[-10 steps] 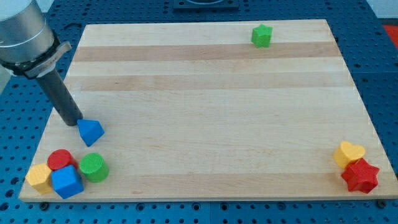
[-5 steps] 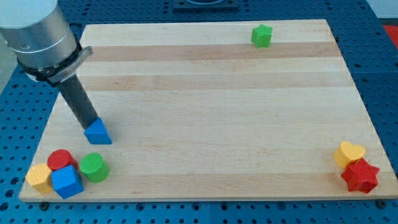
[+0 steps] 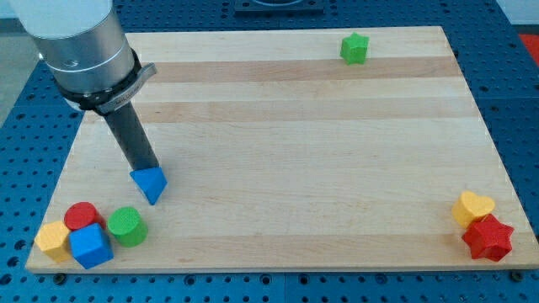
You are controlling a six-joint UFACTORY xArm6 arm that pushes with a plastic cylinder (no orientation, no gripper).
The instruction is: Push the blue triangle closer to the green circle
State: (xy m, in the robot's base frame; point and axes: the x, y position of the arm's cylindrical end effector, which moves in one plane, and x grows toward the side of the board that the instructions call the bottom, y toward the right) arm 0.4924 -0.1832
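The blue triangle (image 3: 151, 183) lies on the wooden board near the view's lower left. My tip (image 3: 145, 169) rests against its upper left side, with the dark rod slanting up to the arm at the view's top left. The green circle (image 3: 126, 225) sits a short way below and left of the triangle, apart from it, at the right end of a cluster of blocks.
A red circle (image 3: 82, 216), a yellow block (image 3: 52, 239) and a blue cube (image 3: 90, 247) crowd the lower left corner beside the green circle. A green star (image 3: 354, 48) sits at the top. A yellow heart (image 3: 472, 208) and red star (image 3: 488, 237) sit at the lower right.
My tip has moved right and slightly down, pushing the blue triangle to the right and turning it. The other blocks have not moved.
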